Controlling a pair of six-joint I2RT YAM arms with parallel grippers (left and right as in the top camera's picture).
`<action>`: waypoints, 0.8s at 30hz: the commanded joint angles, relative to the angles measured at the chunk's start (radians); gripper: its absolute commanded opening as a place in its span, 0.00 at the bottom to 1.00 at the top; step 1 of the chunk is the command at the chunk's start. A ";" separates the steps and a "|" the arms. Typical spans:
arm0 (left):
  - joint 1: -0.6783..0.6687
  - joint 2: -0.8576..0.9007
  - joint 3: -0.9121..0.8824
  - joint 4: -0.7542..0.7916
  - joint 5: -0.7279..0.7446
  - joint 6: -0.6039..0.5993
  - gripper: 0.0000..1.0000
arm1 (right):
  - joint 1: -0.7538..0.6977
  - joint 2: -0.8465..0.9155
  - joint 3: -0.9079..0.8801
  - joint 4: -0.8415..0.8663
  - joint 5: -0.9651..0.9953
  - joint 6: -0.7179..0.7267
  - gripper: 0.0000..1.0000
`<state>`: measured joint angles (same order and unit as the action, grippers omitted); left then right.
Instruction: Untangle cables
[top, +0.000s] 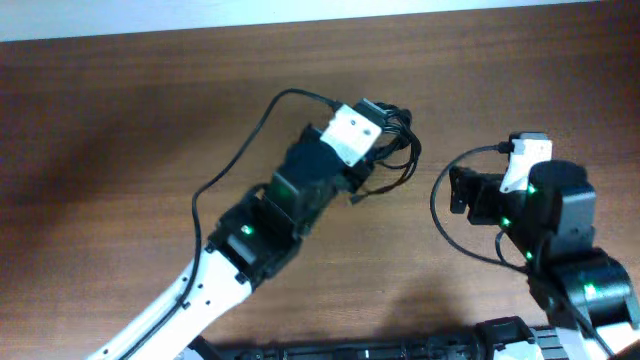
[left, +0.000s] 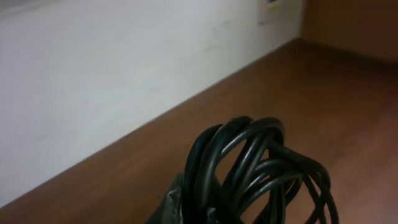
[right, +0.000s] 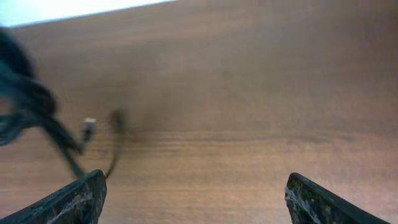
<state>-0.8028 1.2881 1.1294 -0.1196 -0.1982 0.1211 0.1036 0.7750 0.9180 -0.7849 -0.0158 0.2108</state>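
While the overhead view shows the left hand clamped on the bundled cables, nearer than the empty, wide-open right hand, the left wrist view shows loops bunched in that grip, and the right wrist view puts a loose plug end ahead-left over the worktop.

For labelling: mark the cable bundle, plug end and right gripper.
cable bundle (left: 249, 168), left wrist view, looped strands.
plug end (right: 89, 124), right wrist view, pale tip.
right gripper (right: 196, 190), right wrist view, between fingertips.
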 joint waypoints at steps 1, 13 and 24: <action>0.065 -0.024 0.021 -0.008 0.340 -0.022 0.00 | -0.007 -0.040 0.019 0.013 -0.092 -0.058 0.91; 0.105 -0.024 0.021 -0.078 0.639 0.084 0.00 | -0.006 -0.047 0.019 0.014 -0.396 -0.290 0.90; 0.105 -0.024 0.021 -0.094 0.734 0.120 0.00 | -0.006 -0.047 0.019 0.015 -0.447 -0.314 0.73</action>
<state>-0.7036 1.2881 1.1294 -0.2173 0.4820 0.2256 0.1036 0.7319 0.9184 -0.7746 -0.4328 -0.0883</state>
